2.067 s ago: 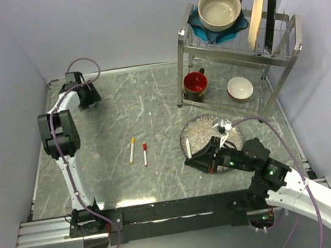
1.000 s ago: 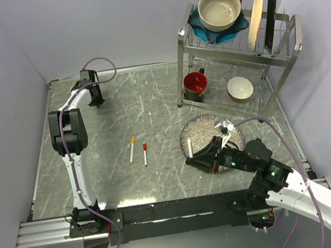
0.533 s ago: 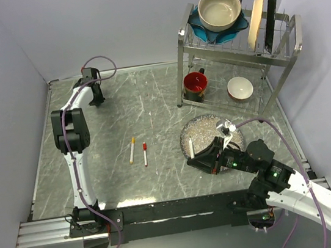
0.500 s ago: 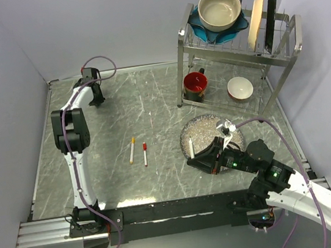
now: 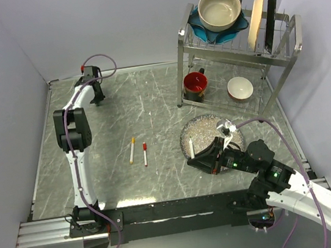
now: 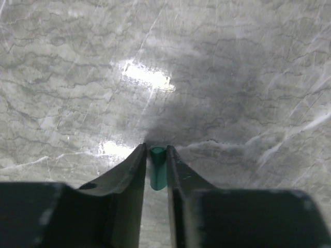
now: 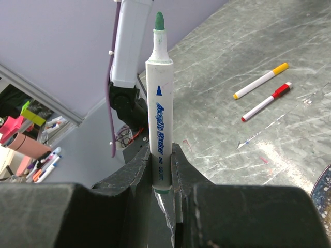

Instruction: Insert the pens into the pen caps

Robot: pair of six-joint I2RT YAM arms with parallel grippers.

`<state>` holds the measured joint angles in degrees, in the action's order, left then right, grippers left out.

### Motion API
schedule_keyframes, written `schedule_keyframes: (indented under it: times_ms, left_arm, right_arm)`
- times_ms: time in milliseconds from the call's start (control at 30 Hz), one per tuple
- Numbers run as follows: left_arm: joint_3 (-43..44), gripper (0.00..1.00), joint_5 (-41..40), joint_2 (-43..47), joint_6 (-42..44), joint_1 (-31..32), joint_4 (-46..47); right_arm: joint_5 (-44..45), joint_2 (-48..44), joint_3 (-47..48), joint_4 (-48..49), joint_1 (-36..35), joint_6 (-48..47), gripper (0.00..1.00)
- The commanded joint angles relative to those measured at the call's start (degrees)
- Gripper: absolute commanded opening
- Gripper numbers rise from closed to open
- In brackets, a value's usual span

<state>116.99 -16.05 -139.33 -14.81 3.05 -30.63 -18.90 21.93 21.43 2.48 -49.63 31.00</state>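
Two capped pens lie finished; the left pincer clamps the green cap, the right pincer the green pen.

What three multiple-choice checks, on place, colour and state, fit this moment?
1. Where are the yellow-capped pen and the red-capped pen? A. on the table B. in the rack C. on the plate
2. Tip colour of the pen in the right gripper? A. red B. green C. yellow
3. The left gripper is? A. open, empty B. shut on a green cap C. holding a pen
1 A: both lie flat on the table. 2 B: its bare tip is green. 3 B: its fingers pinch the cap.
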Motion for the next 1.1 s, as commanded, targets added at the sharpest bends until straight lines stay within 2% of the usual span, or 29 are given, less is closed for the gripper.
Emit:
schedule_keyframes:
  times_ms: [0, 133, 333, 533, 733, 933, 967, 1067]
  left_arm:
    - [-1.1, 0.22, -0.1, -2.7, -0.9, 0.2, -4.6]
    - [-6.2, 0.01, 2.0, -0.1, -4.2, 0.4, -5.0]
    - [-19.1, 0.01, 5.9, 12.4, -10.6, 2.0, -2.1]
    - [-37.7, 0.01, 11.5, 34.2, -16.3, 5.6, 7.1]
    - [-51.2, 0.01, 15.1, 52.8, -21.3, 15.6, 14.4]
    - [-66.6, 0.01, 18.4, 74.2, -33.4, 30.6, 31.8]
    - [-68.7, 0.01, 18.5, 76.4, -34.7, 34.6, 37.7]
    - [-76.1, 0.01, 16.9, 83.5, -39.5, 40.3, 44.8]
  right_arm:
    - [0.4, 0.1, 1.9, 2.6, -0.2, -0.2, 0.00]
    - [0.7, 0.8, 2.3, 2.4, -0.2, -0.2, 0.00]
    - [1.1, 2.0, 3.2, 2.5, -0.2, 0.5, 0.00]
    - [1.5, 3.0, 3.9, 1.7, -0.2, 2.3, 0.00]
    - [1.8, 3.6, 3.7, 0.3, -0.2, 2.5, 0.00]
    - [-2.1, 7.3, 2.7, 7.8, -0.7, 6.3, 0.00]
    - [-2.5, 8.1, 2.5, 9.2, -1.4, 8.0, 0.00]
    - [1.6, 11.2, 1.9, 13.7, -7.0, 8.6, 0.00]
